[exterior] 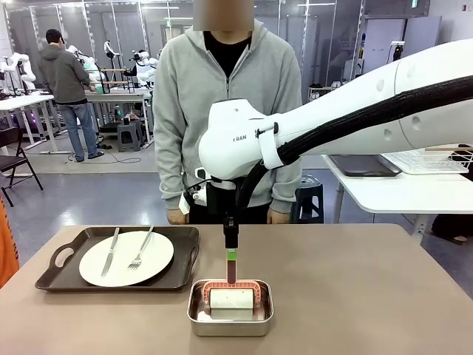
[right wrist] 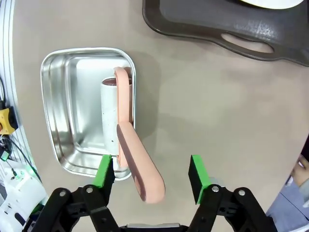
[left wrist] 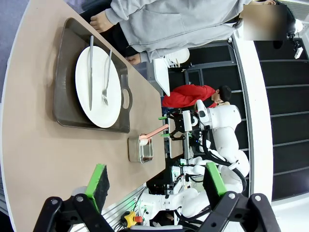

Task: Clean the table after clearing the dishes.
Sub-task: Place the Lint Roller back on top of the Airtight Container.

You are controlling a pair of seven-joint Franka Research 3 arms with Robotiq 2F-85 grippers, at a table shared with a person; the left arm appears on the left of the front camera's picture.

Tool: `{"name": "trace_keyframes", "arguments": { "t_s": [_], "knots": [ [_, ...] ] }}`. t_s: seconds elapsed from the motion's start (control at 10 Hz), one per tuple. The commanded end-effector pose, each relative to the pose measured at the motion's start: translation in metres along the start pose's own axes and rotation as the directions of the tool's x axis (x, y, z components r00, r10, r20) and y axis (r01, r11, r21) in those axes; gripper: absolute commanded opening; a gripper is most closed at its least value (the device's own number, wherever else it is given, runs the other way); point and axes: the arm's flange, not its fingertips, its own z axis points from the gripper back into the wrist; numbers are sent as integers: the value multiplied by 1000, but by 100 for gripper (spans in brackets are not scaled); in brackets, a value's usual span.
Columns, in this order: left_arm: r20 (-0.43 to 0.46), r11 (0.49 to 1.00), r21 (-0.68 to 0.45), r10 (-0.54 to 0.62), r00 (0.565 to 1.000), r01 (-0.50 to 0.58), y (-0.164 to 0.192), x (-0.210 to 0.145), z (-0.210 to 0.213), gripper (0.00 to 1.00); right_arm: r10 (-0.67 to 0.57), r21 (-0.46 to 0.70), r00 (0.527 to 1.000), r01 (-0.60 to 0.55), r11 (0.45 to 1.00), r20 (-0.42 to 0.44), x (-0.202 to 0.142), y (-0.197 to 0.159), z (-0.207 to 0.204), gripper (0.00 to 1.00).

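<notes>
Nearest the robot, a shiny steel pan [exterior: 230, 327] sits on the tan table [exterior: 355, 288], holding a white cleaning roller [exterior: 231, 299]. Its pink handle [right wrist: 135, 159] sticks upward. The right claw [right wrist: 149, 170] hangs straight over it, spread wide, with one green pad [right wrist: 104, 170] on each side of the handle and nothing gripped. The handle is closer to one pad; whether they touch cannot be told. The roller looks light and its handle stiff, so pinching the handle's upper end seems the sensible hold.

The left claw [left wrist: 155, 178] hovers above the table, also wide and empty.

Farther back on the left, a dark brown tray [exterior: 185, 248] carries a white plate [exterior: 122, 274] with a loose knife [exterior: 109, 251] and fork [exterior: 140, 250]. The plate is probably breakable and the cutlery could slide, so the tray is best lifted level by its end handles.

A person [exterior: 229, 96] stands at the far edge.
</notes>
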Motion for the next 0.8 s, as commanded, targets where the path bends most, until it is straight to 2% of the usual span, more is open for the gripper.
{"name": "trace_keyframes", "arguments": {
  "t_s": [0.0,0.3,0.4,0.7],
  "knots": [
    [0,1000,-8,-11,1000,11,-1,-1,3,100,13,-34,1000,-14,999,-16,-3,7,13,86],
    [0,1000,-8,-11,1000,11,-1,-1,3,100,2,-43,1000,-3,999,-14,-3,5,22,100],
    [0,1000,-8,-11,1000,11,-1,-1,3,100,-26,-41,1000,25,999,-16,-6,2,22,100],
    [0,1000,-8,-11,1000,11,-1,-1,3,100,1,-30,1000,-1,1000,6,-1,2,20,100]
  ]
}}
